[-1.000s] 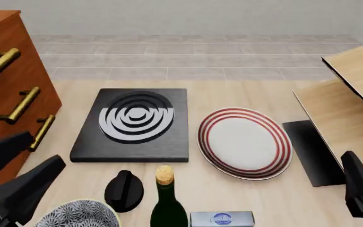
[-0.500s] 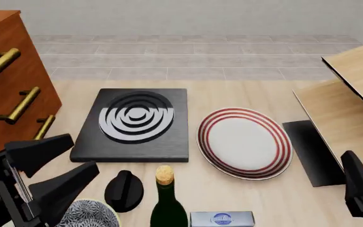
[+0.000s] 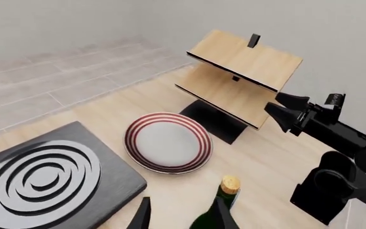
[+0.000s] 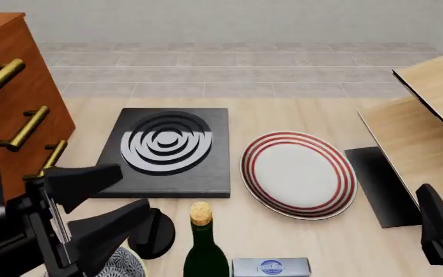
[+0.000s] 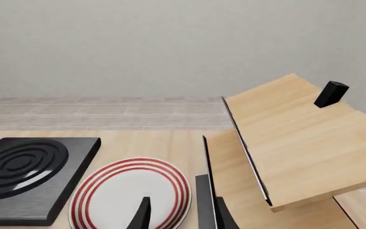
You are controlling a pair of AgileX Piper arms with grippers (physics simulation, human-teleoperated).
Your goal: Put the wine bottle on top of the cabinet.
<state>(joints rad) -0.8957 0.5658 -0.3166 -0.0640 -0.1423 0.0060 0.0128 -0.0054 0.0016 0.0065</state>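
Bottle [image 4: 203, 248] stands upright on the tabletop [image 4: 299, 115] at its near edge, just right of the left end effector [image 4: 106, 199], whose fingers are spread wide, not touching it.

Both arms are matte black throughout. Left claw [image 4: 98, 199]: two broad, wedge-shaped fingers tapering to points, mounted on a blocky body with a pale slotted rail. Right claw [image 3: 283, 109]: matching pointed black fingers, rounded joint housings behind.
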